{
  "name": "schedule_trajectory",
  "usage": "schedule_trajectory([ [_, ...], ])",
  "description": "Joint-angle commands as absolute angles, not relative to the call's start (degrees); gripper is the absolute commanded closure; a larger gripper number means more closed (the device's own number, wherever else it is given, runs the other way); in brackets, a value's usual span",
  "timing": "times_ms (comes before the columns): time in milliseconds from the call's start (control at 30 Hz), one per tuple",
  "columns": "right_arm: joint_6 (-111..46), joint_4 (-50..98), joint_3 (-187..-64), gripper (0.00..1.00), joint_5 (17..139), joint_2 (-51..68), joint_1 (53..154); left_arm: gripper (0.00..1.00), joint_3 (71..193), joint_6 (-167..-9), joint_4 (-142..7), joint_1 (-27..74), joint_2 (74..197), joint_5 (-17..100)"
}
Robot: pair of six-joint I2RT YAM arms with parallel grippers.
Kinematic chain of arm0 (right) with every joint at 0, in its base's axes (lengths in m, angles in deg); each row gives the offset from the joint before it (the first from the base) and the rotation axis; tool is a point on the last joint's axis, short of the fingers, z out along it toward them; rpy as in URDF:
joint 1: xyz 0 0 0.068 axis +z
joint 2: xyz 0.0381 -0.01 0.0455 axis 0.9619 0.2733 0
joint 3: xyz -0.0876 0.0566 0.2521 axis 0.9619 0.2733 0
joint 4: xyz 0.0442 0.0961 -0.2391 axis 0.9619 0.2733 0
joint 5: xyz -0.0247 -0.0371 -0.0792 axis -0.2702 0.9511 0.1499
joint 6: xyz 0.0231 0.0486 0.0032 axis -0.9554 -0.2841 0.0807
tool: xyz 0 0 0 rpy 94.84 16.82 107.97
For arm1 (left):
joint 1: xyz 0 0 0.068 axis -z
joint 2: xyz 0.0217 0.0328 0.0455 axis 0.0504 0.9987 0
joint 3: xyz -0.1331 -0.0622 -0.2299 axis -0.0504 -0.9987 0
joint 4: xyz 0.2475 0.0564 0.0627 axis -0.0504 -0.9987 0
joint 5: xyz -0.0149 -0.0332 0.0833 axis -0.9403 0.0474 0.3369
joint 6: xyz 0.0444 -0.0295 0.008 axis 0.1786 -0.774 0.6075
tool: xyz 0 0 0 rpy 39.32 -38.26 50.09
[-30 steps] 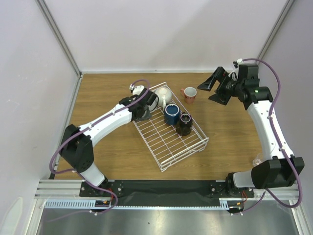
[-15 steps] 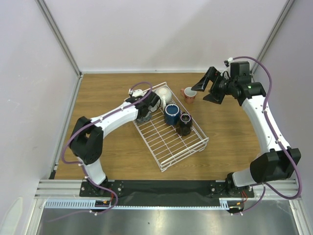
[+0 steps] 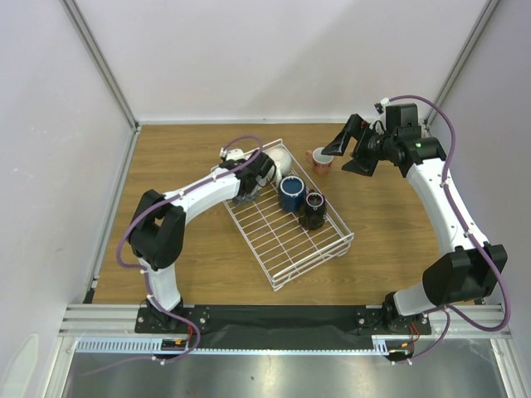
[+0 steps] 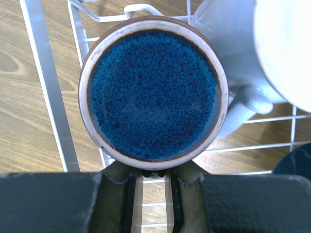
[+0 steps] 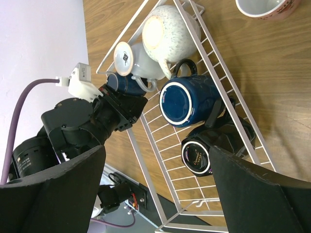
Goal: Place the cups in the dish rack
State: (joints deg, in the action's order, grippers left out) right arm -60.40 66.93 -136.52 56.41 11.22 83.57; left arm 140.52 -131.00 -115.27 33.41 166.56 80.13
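Observation:
The white wire dish rack [image 3: 286, 240] lies slantwise mid-table. Inside it are a cream-white cup [image 3: 278, 157], a navy blue cup [image 3: 290, 193] and a black cup [image 3: 313, 210]. My left gripper [image 3: 249, 184] reaches over the rack's far-left corner, shut on the handle of an upside-down dark navy cup [image 4: 153, 92]. A pale grey-blue cup [image 4: 233, 43] stands right beside it. A salmon-pink cup [image 3: 322, 159] stands upright on the table just beyond the rack. My right gripper [image 3: 348, 151] hovers open next to the pink cup, holding nothing.
The rack's near half [image 3: 299, 249] holds no cups. Purple cables loop along both arms. Grey walls [image 3: 50, 124] close in the table at the left, back and right. The wooden table [image 3: 191, 257] shows around the rack.
My right gripper has swung left, closer to the pink cup. My left gripper has shifted slightly farther into the rack's corner with the dark navy cup.

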Motion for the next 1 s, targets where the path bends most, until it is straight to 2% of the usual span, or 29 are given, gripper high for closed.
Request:
schedule_trajectory([
  [0, -59.5, 67.2, -138.9, 0.05, 56.1, 11.2, 83.7, 0.80, 142.2, -132.4, -114.1, 32.4, 166.8, 82.8],
  [33, -59.6, 67.2, -138.8, 0.05, 56.1, 11.2, 83.8, 0.78, 142.2, -132.5, -114.2, 32.4, 166.9, 82.9],
  [133, -59.6, 67.1, -138.7, 0.05, 56.1, 11.1, 83.8, 0.79, 141.7, -132.7, -114.1, 32.1, 166.9, 82.3],
  [200, -59.6, 67.1, -138.9, 0.05, 56.1, 11.1, 83.7, 0.75, 140.8, -132.6, -113.2, 31.8, 167.0, 81.8],
  [233, -59.7, 67.2, -139.1, 0.05, 56.1, 11.0, 83.6, 0.67, 140.6, -132.6, -113.1, 31.7, 167.1, 81.3],
  [367, -59.6, 67.2, -139.2, 0.05, 56.1, 11.1, 83.6, 0.56, 139.6, -132.6, -112.5, 31.4, 167.2, 80.1],
  [433, -59.7, 67.1, -139.2, 0.05, 56.1, 11.1, 83.6, 0.43, 139.6, -132.5, -112.7, 31.3, 167.2, 79.9],
  [600, -59.7, 67.2, -139.3, 0.05, 56.1, 11.4, 83.7, 0.31, 140.4, -131.9, -113.2, 31.3, 165.7, 79.0],
  [700, -59.8, 67.0, -139.9, 0.05, 56.1, 11.6, 83.6, 0.27, 141.3, -132.0, -114.1, 31.4, 163.8, 77.2],
  [967, -60.0, 67.3, -141.8, 0.05, 56.4, 13.1, 83.4, 0.24, 144.6, -129.9, -115.7, 31.8, 159.7, 73.1],
])
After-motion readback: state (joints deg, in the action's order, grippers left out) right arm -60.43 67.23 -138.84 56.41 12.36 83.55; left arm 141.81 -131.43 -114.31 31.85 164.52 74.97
